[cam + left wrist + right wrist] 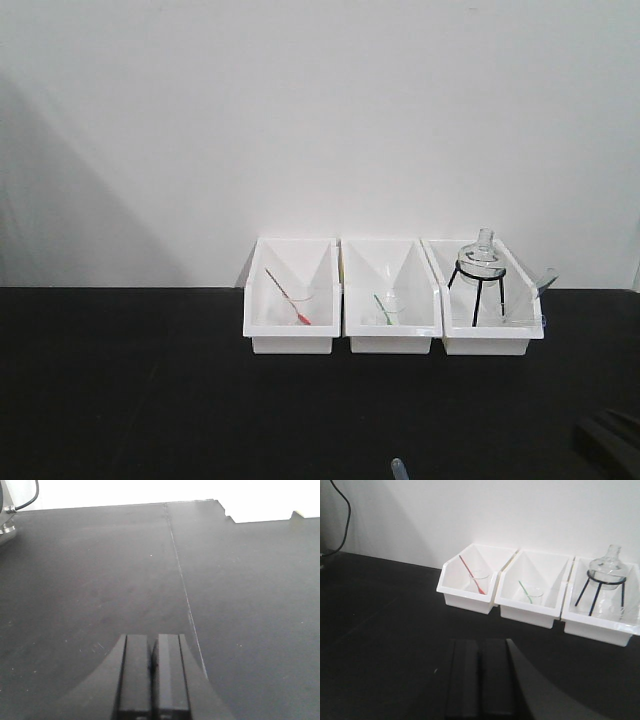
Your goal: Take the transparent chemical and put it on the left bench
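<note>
The transparent chemical (545, 279) is a thin translucent stick that leans out over the right rim of the right-hand white bin (487, 340). It is out of frame in the right wrist view. My left gripper (151, 647) is shut and empty, low over a matte black bench top (100, 580) with a thin seam (182, 590). My right gripper (480, 647) is shut and empty over the black bench (380, 630), well short of the bins. A dark part of the right arm (610, 440) shows at the front view's bottom right.
Three white bins stand in a row against the white wall. The left bin (292, 340) holds a beaker with a red stick (288, 297). The middle bin (390, 340) holds a beaker with a green stick (382, 306). A glass flask on a black tripod (481, 266) is in the right bin. A small translucent rounded tip (398, 468) pokes up at the front view's bottom edge.
</note>
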Tool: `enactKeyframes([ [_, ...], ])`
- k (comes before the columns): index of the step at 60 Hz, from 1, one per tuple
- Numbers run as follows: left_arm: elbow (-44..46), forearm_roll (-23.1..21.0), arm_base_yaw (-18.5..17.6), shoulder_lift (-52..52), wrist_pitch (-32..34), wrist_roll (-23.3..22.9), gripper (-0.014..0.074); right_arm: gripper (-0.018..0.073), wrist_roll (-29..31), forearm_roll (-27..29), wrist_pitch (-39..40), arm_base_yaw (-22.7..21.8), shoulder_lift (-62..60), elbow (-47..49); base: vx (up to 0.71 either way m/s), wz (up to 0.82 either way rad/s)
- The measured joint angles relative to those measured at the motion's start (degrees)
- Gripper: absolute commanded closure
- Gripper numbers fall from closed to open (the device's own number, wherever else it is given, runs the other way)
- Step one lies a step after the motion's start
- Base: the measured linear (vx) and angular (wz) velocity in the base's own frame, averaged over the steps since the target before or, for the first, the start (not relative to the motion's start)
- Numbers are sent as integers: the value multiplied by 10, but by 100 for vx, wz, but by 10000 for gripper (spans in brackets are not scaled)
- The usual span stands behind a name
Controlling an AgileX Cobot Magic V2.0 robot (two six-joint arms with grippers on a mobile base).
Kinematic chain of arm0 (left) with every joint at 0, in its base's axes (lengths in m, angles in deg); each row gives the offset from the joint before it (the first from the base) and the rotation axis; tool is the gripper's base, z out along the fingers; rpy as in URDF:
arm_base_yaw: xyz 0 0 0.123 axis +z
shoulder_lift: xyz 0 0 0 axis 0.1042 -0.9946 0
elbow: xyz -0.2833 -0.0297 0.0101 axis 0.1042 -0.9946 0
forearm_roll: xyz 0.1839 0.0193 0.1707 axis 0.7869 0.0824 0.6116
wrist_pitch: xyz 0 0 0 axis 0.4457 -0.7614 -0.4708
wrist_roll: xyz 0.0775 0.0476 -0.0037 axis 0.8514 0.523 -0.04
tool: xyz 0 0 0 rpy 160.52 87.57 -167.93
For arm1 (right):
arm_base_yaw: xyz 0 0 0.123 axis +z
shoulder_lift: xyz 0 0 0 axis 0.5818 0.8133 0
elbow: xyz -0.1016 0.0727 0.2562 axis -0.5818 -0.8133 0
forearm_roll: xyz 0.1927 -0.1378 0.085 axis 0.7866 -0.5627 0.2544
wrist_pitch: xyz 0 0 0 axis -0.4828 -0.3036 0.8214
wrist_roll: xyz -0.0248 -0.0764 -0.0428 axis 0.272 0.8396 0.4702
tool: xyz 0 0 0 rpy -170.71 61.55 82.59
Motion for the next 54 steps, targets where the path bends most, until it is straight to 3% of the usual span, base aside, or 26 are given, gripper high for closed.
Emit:
enactKeyframes([
  [14, 0, 0, 0, 0, 0, 0, 600, 566, 0, -71, -77, 0, -119, 0, 0, 0],
  [43, 0, 0, 0, 0, 0, 0, 600, 566, -1, -75, -83, -3, -172, -11, 0, 0],
  [47, 0, 0, 0, 0, 0, 0, 600, 566, -1, -62, -81, -24, -172, -28, 0, 0],
  [54, 0, 0, 0, 0, 0, 0, 600, 566, -2, -20, -75, -105, -180, -69, 0, 0],
])
